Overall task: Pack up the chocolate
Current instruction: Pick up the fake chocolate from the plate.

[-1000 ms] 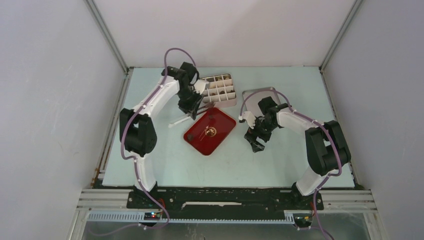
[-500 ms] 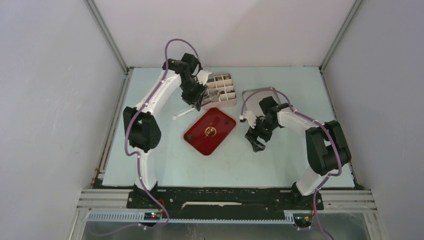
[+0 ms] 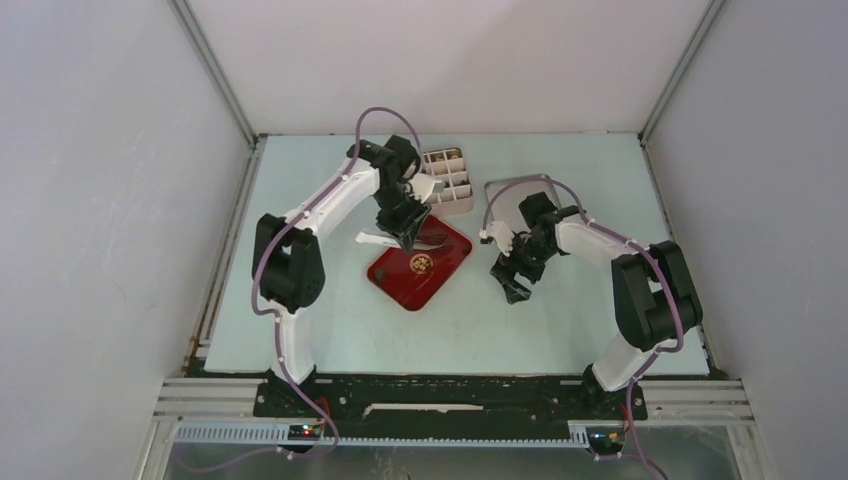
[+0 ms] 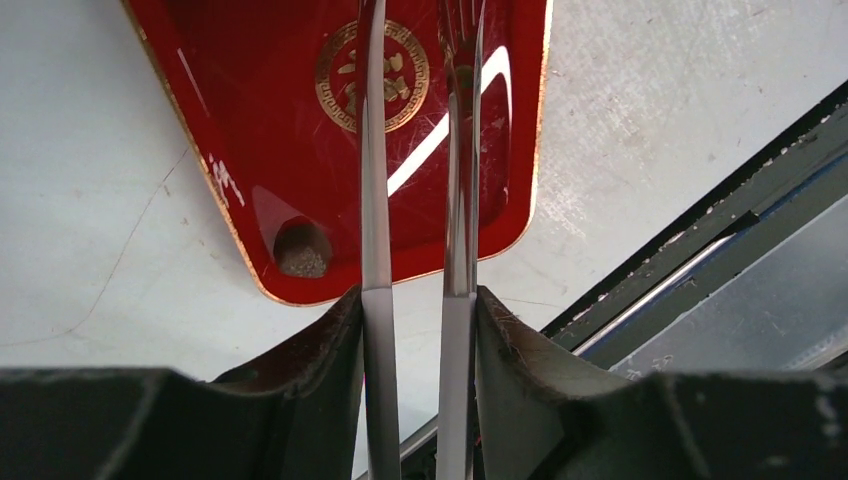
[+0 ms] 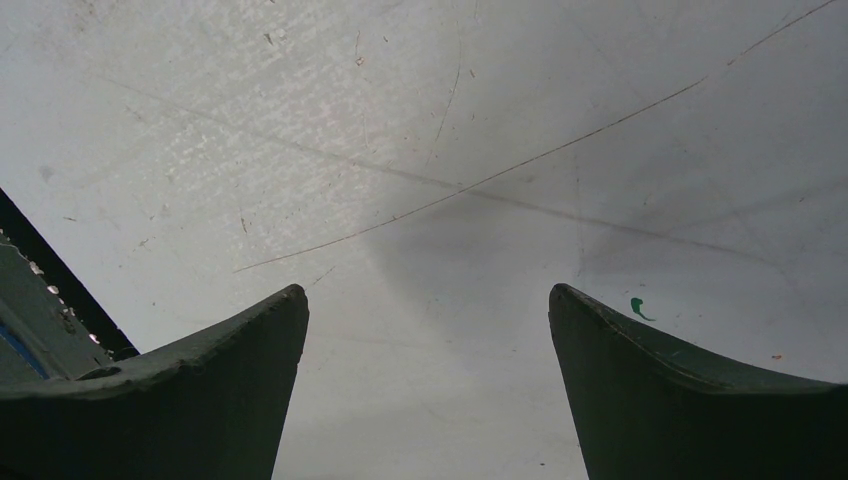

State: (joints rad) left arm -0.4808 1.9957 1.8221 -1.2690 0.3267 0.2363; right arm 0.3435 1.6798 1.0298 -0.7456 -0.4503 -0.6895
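Note:
My left gripper (image 3: 405, 225) (image 4: 417, 295) is shut on a pair of metal tweezers (image 4: 372, 200), whose two blades reach out over the red tray (image 3: 432, 270) (image 4: 250, 120). The blades stand slightly apart with nothing between them. One dark brown chocolate (image 4: 302, 249) lies in the tray's corner, just left of the left blade; it shows as a dark spot in the top view. The tray's gold emblem (image 4: 372, 76) is not chocolate. My right gripper (image 3: 510, 280) (image 5: 425, 295) is open and empty, low over bare table right of the tray.
A beige box with compartments (image 3: 447, 180) stands behind the tray, partly covered by my left arm. A flat grey lid (image 3: 510, 195) lies to its right, behind my right arm. The enclosure walls stand close on both sides.
My left arm has swung from over the compartment box, rightward and toward the near side, bringing the tweezers over the red tray. The right arm has not moved.

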